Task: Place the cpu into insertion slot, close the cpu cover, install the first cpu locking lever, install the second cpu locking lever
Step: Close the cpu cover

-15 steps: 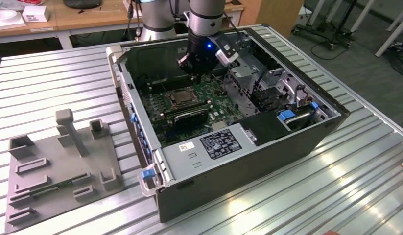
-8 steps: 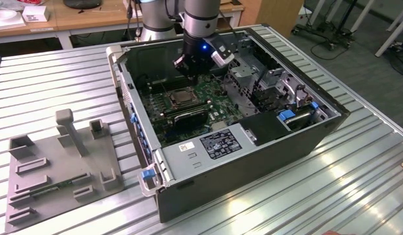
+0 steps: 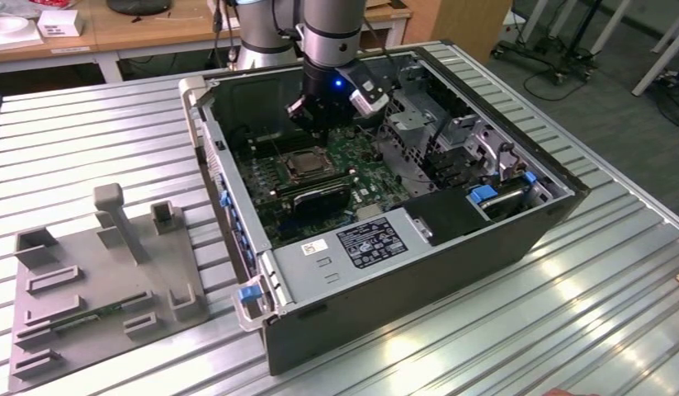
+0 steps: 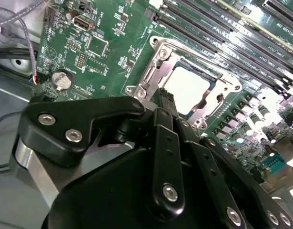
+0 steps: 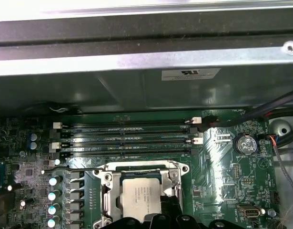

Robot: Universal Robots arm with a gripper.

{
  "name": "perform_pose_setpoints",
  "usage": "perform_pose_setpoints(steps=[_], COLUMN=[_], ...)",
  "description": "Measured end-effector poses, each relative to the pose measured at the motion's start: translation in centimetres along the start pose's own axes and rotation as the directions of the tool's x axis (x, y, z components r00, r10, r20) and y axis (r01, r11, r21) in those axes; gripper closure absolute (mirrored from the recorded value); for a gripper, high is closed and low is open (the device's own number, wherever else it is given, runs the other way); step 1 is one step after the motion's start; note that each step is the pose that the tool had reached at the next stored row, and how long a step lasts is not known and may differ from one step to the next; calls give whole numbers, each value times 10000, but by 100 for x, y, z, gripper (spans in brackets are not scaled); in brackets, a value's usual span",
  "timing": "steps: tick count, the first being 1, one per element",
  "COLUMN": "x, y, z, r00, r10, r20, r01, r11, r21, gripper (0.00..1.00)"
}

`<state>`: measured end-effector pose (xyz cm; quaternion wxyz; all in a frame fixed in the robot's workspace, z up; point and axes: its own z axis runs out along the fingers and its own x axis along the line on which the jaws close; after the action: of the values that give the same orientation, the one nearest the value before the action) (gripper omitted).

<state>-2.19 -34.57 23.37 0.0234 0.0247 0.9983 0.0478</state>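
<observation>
The cpu (image 4: 186, 88) (image 5: 141, 193) lies flat in the insertion slot (image 3: 306, 162) on the green motherboard (image 3: 356, 157). The silvery cpu cover (image 4: 153, 76) (image 5: 108, 193) is folded down around it, and the chip's dull metal top shows through the window. A thin locking lever (image 5: 75, 169) runs along the socket's edge beside the memory slots. My gripper (image 4: 166, 98) (image 5: 167, 202) hovers just above the socket's edge, at one side of the chip. Its black fingers (image 4: 161, 107) are pressed together with nothing between them. In the exterior view the arm reaches down into the open computer case (image 3: 427, 272).
Long black memory slots (image 5: 122, 138) run beside the socket. A coin battery (image 4: 63, 78) (image 5: 245, 143) sits on the board, with cables (image 4: 29, 47) nearby. Metal drive cages (image 3: 460, 140) fill the case's far side. A grey fixture plate (image 3: 97, 280) lies at the exterior view's left.
</observation>
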Motion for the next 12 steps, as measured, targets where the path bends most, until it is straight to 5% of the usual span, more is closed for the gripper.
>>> perform_pose_setpoints(steps=[3, 8, 12], x=[0, 1, 29], y=[0, -2, -5], z=[1, 23, 36], r00=[10000, 9998, 9998], r10=[1, 18, 12], r20=[-8, -188, -203], r01=[-1, -18, -11], r11=[10000, 10000, 10000], r21=[-2, 8, 10], gripper=[90, 90, 90])
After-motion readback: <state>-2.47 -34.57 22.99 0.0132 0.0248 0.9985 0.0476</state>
